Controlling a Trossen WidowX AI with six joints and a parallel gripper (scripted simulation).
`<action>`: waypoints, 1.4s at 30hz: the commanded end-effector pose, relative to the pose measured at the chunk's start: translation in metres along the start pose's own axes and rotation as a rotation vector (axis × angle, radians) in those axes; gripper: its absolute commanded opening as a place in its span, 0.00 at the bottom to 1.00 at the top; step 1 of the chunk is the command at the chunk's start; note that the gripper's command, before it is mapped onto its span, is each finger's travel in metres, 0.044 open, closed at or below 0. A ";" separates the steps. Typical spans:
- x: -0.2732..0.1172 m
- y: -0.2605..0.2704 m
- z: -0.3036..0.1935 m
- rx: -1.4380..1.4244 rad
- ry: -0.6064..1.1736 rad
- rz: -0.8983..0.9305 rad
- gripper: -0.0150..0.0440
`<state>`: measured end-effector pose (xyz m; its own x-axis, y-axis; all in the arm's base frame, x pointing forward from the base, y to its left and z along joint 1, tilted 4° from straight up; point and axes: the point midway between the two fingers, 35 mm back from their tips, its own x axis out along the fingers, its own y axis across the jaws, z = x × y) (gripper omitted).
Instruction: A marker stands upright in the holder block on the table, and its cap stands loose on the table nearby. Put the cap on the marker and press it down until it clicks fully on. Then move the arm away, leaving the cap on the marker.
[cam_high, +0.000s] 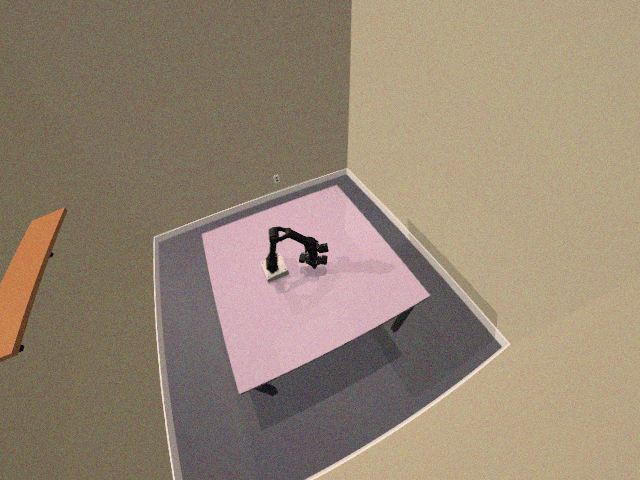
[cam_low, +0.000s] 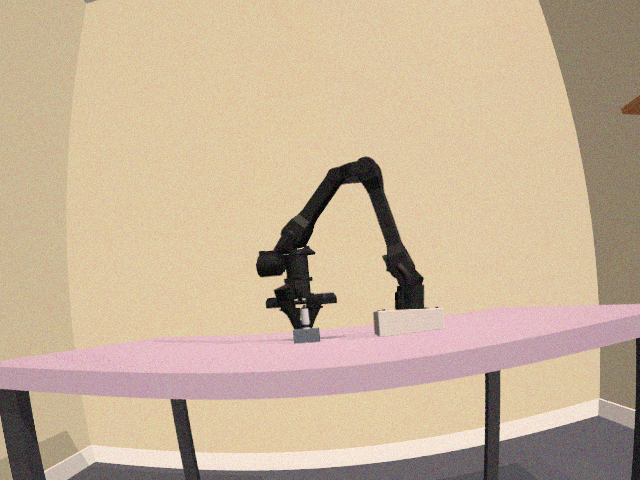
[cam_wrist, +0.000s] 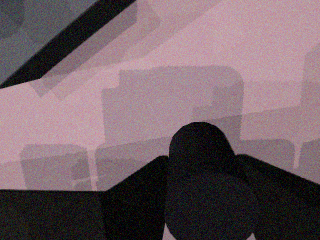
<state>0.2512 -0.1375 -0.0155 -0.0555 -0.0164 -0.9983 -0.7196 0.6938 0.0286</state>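
Observation:
My gripper (cam_high: 314, 265) (cam_low: 304, 325) (cam_wrist: 201, 165) points down, low over the table, and is shut on the black cap (cam_wrist: 210, 202). In the wrist view a finger touches the cap on either side; the cap is upright. The grey holder block (cam_low: 306, 335) (cam_wrist: 45, 25) is at the upper left in the wrist view, apart from the cap. The white marker (cam_low: 304, 316) stands upright in the holder in the exterior view, in front of the fingers. The marker is out of the wrist view. In the top view the arm hides the holder and marker.
The pink table (cam_high: 310, 341) (cam_low: 232, 359) carries the arm's pale base block (cam_high: 275, 269) (cam_low: 410, 321), to the right of the holder in the exterior view. Shadows of the gripper and arm fall around the cap. An orange shelf (cam_high: 31, 279) is far off at the left in the top view.

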 end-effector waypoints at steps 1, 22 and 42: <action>0.001 0.000 0.000 -0.004 -0.002 0.000 0.42; -0.058 -0.001 0.000 -0.004 -0.002 0.000 0.25; -0.084 0.026 0.041 -0.005 -0.006 0.001 0.25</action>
<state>0.2636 -0.0968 0.0603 -0.0619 -0.0117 -0.9980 -0.7253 0.6875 0.0370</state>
